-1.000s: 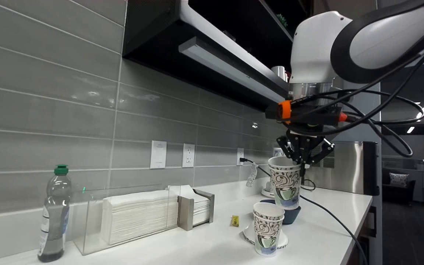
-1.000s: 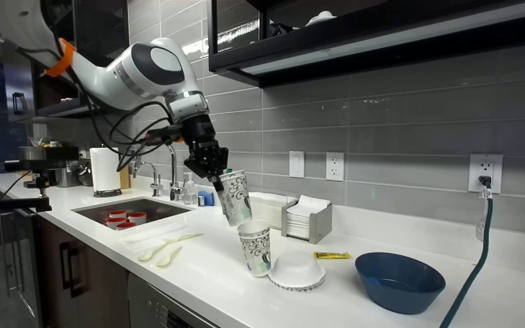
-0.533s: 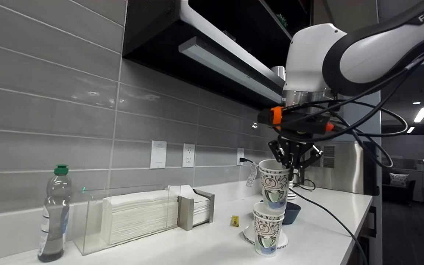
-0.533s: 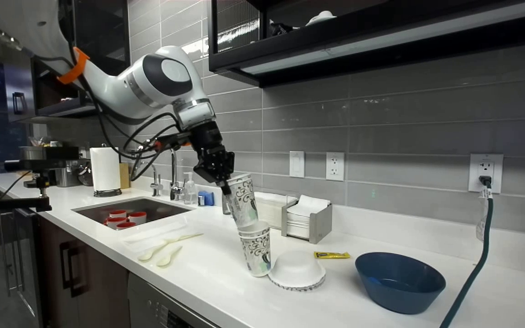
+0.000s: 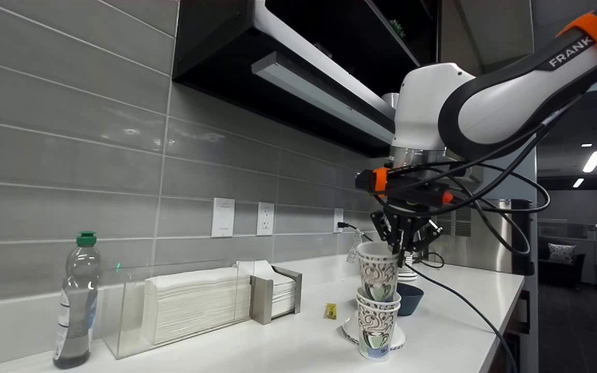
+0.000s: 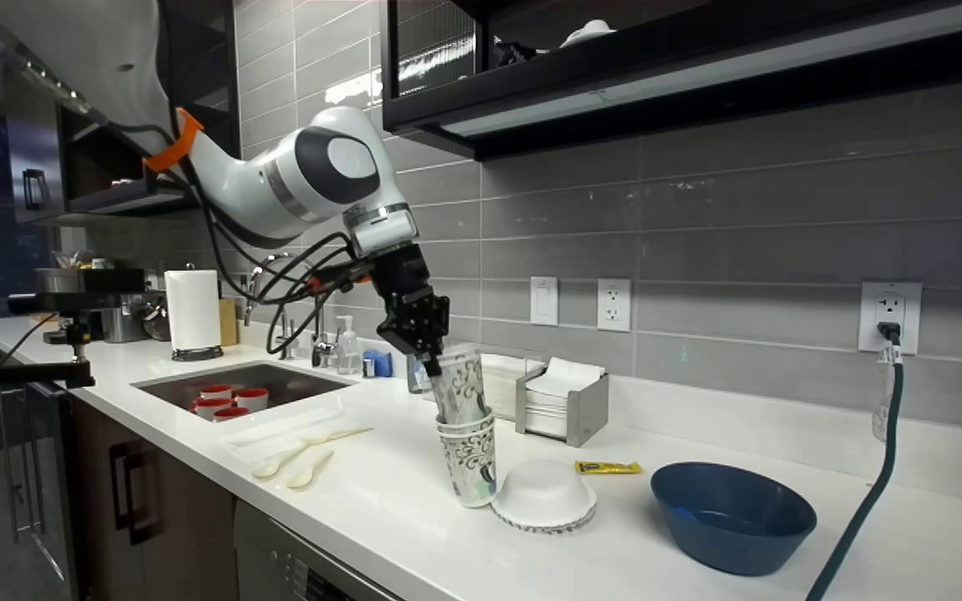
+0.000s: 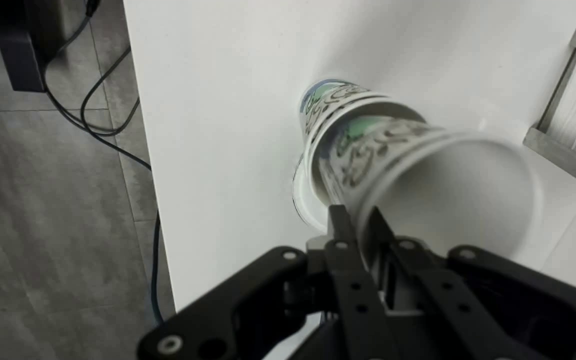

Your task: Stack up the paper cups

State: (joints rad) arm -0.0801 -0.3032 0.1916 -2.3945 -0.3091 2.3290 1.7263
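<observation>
My gripper [image 5: 400,254] is shut on the rim wall of a speckled white paper cup [image 5: 379,277], one finger inside and one outside, as the wrist view shows at the fingertips [image 7: 357,211]. The held cup shows a double rim and leans slightly in an exterior view [image 6: 458,388]. Below it, paper cups [image 5: 376,331] with a double rim stand upright on the counter. They also show in an exterior view [image 6: 471,463] and the wrist view [image 7: 329,104]. The held cup's base is inside their mouth, its lowest part hidden; its upper part stands well above their rim.
Upturned white paper bowls [image 6: 544,492] stand close beside the standing cups. A blue bowl [image 6: 731,517], a yellow packet [image 6: 608,467], a napkin holder [image 6: 585,409] and spoons [image 6: 310,469] are on the counter. A green-capped bottle [image 5: 76,305] stands near the wall. A cabinet [image 6: 698,83] overhangs.
My gripper has carried the held cup down and over the standing cups. Its base, earlier above their rim, is now inside their mouth. The standing cups have not moved.
</observation>
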